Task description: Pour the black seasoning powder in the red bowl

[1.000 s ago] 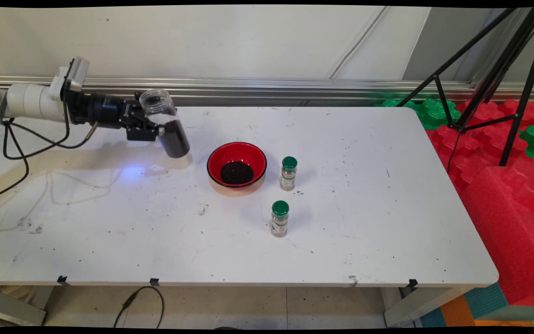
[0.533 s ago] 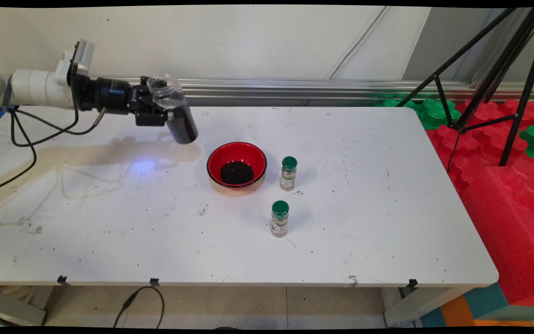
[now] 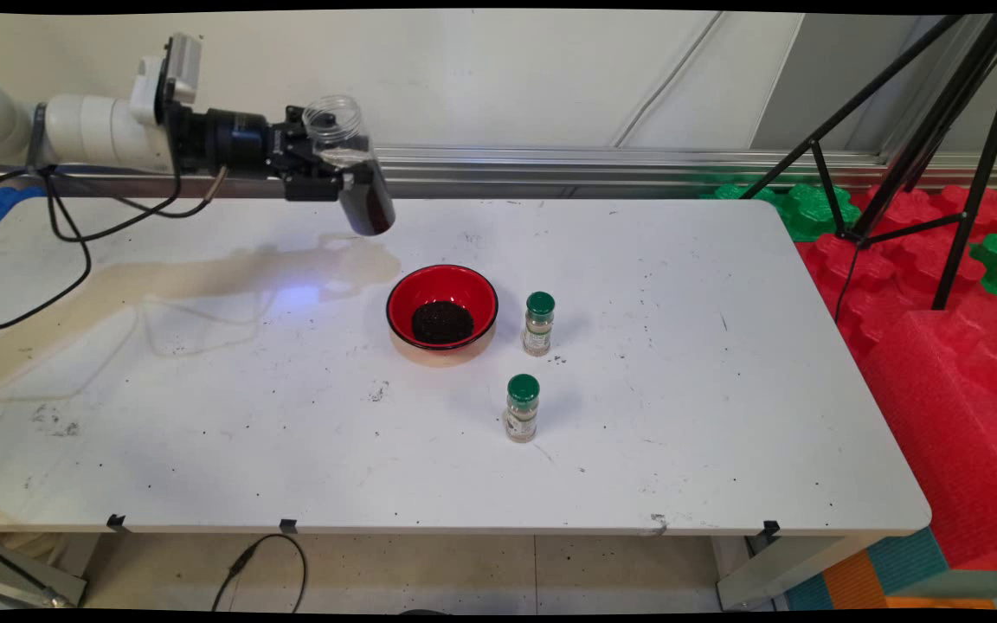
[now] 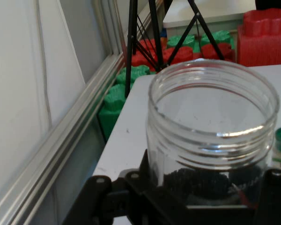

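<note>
My gripper (image 3: pixel 334 177) is shut on a clear open-mouthed jar (image 3: pixel 353 164) partly filled with dark grains, held tilted above the table's back left. In the hand view the jar (image 4: pixel 210 126) fills the middle, its open mouth up, dark grains at its bottom between the black fingers (image 4: pixel 271 187). A red bowl (image 3: pixel 442 307) with a heap of dark grains stands on the table to the lower right of the jar. Two small green-capped spice jars stand right of the bowl, one beside it (image 3: pixel 538 324) and one nearer the front (image 3: pixel 522 407).
A black tripod (image 3: pixel 923 130) stands at the back right over red and green foam blocks (image 3: pixel 940 285). Black cables (image 3: pixel 66 251) hang from the arm over the table's left part. A metal rail (image 3: pixel 550 160) runs along the wall behind the table (image 3: pixel 291 450).
The gripper with the jar has risen and moved right, toward the space behind the bowl. The bowl and both spice jars have stayed put.
</note>
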### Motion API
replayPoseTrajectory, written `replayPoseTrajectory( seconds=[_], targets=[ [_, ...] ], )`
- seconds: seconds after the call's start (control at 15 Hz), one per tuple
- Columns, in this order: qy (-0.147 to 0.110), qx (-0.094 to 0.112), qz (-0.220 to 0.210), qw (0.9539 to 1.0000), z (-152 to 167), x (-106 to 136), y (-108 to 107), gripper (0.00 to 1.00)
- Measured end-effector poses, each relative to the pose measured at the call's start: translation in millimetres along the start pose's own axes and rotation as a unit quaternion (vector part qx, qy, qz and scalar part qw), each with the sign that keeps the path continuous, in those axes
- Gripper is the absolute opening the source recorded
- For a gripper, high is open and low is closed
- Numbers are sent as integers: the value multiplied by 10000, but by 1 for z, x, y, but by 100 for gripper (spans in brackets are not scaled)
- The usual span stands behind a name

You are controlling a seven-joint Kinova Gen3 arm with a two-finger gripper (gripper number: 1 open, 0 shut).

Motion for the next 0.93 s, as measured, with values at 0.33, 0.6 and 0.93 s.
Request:
replayPoseTrajectory(
  seconds=[0.33,0.6,0.93],
  targets=[
    [-54,106,313,9994,25,19,-7,0],
    [-148,188,680,9974,48,29,-11,0],
    [-312,254,1201,9920,70,32,-11,0]
  ],
)
